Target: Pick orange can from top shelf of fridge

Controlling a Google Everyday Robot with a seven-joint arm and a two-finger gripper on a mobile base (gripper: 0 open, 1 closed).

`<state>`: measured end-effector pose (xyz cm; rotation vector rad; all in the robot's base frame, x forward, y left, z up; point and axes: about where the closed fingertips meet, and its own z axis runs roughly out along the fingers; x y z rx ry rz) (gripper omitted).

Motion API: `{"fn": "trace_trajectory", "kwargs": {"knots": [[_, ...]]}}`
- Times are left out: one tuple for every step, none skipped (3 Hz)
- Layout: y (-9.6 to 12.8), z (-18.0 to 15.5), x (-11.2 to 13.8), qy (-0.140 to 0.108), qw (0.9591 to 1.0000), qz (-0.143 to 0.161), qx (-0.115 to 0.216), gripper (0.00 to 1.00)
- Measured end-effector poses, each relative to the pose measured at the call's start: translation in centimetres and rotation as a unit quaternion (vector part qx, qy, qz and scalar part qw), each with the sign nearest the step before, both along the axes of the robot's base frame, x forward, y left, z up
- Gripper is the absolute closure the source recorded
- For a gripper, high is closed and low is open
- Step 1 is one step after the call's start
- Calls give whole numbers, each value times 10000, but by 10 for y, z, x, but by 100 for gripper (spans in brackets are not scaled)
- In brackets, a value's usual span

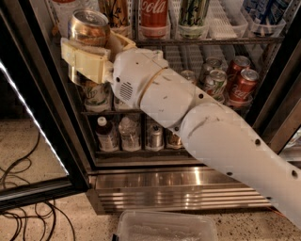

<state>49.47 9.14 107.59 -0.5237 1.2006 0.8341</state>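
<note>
My gripper is shut on the orange can, a shiny golden-orange can with a silver rimmed top. It holds the can upright at the upper left, in front of the left end of the top shelf of the fridge. One cream finger crosses the can's front; the other lies behind it. The can's lower end shows below the finger. My white arm runs from the lower right across the fridge opening and hides much of the middle rack.
On the top shelf stand a golden can with dark markings, a red Coca-Cola can, a green can and blue cans. Red cans sit mid-right. The glass door stands open at left; cables and a clear tub lie on the floor.
</note>
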Motion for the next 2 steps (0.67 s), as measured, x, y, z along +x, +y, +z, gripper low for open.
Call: {"fn": "trace_trajectory", "kwargs": {"knots": [[0,0,0,1,10000,1,0,100],[6,-12,0,215,9995,234,-66,100]]}}
